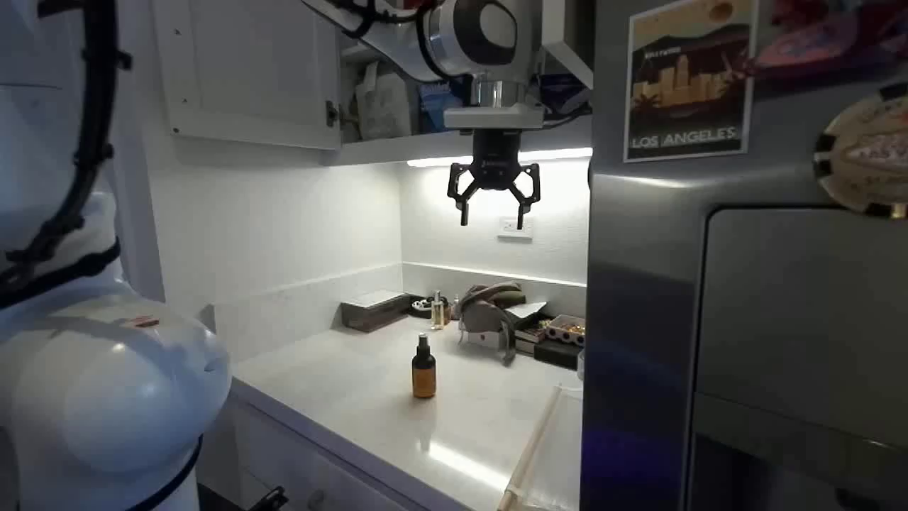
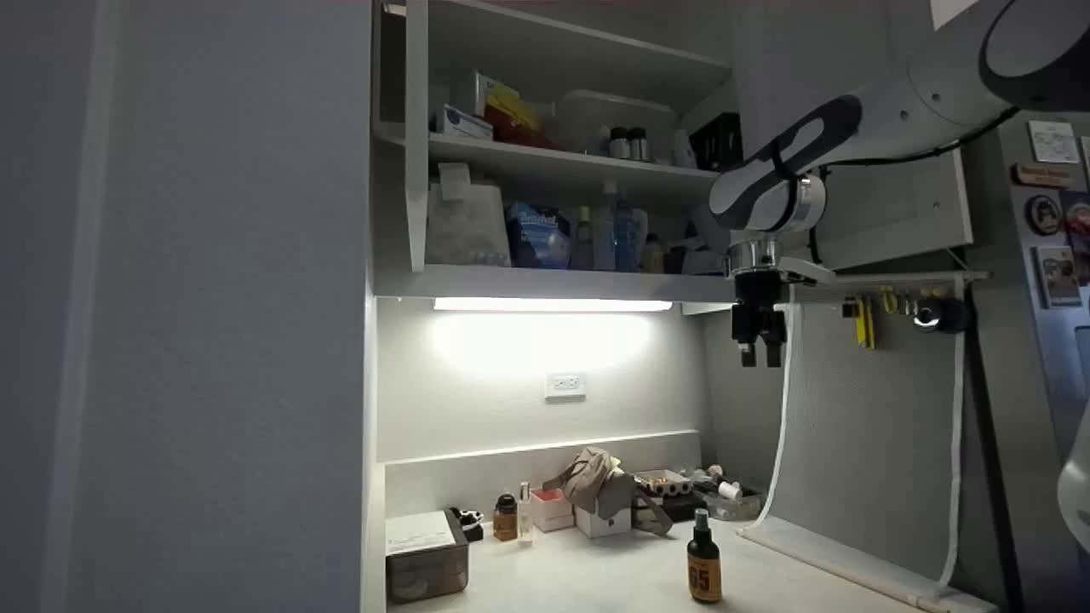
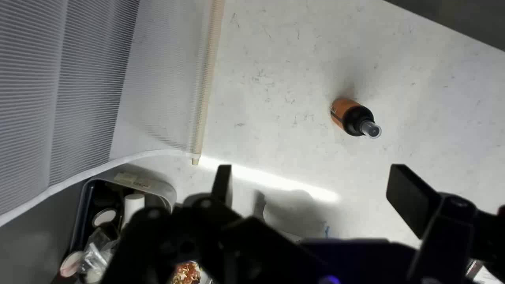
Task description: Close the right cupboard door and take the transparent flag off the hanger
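The right cupboard door [image 2: 894,204] is a white panel standing open beside the fridge, partly behind my arm. Its edge also shows in an exterior view [image 1: 567,42]. The transparent flag [image 2: 877,426] hangs as a clear ribbed sheet with white side edges; its tan bottom strip lies on the counter. It also shows in an exterior view [image 1: 557,454] and in the wrist view [image 3: 90,79]. The hanger [image 2: 972,275] is a thin bar at the flag's top. My gripper [image 1: 493,218] [image 2: 760,358] is open and empty below the cupboard, left of the flag and seen in the wrist view [image 3: 309,175].
A spray bottle [image 2: 703,562] stands on the counter [image 1: 340,383]. A dark box [image 2: 428,558], a brown pouch [image 2: 596,485] and small containers line the back. The left cupboard door [image 1: 255,71] is open. The steel fridge [image 1: 645,284] borders the counter. Yellow clips [image 2: 865,323] hang near the bar.
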Controlling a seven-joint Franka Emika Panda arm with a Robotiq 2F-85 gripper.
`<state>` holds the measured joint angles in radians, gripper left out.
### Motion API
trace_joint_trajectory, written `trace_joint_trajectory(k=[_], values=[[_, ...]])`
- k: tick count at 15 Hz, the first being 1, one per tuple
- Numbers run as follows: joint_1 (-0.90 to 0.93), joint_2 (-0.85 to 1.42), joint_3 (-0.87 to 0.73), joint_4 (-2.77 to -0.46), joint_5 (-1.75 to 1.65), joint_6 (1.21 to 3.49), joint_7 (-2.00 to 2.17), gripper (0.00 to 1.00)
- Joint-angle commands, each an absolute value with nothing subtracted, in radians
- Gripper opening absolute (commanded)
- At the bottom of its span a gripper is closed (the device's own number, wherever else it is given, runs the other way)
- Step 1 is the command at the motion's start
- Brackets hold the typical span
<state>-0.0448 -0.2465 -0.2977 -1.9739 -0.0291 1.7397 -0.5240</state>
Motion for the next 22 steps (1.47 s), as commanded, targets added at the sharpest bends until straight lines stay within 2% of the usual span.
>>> trace_joint_trajectory(k=[1, 9, 14, 22], values=[[-0.072, -0.243, -0.274, -1.971, -0.022, 1.737, -0.53, 1.0], [-0.072, -0.243, -0.274, -1.971, -0.022, 1.737, -0.53, 1.0], [-0.07, -0.388, -0.223, -2.046, -0.068, 1.693, -0.523, 1.0], [-0.038, -0.708, -0.176, -2.149, -0.138, 1.503, -0.539, 1.0]])
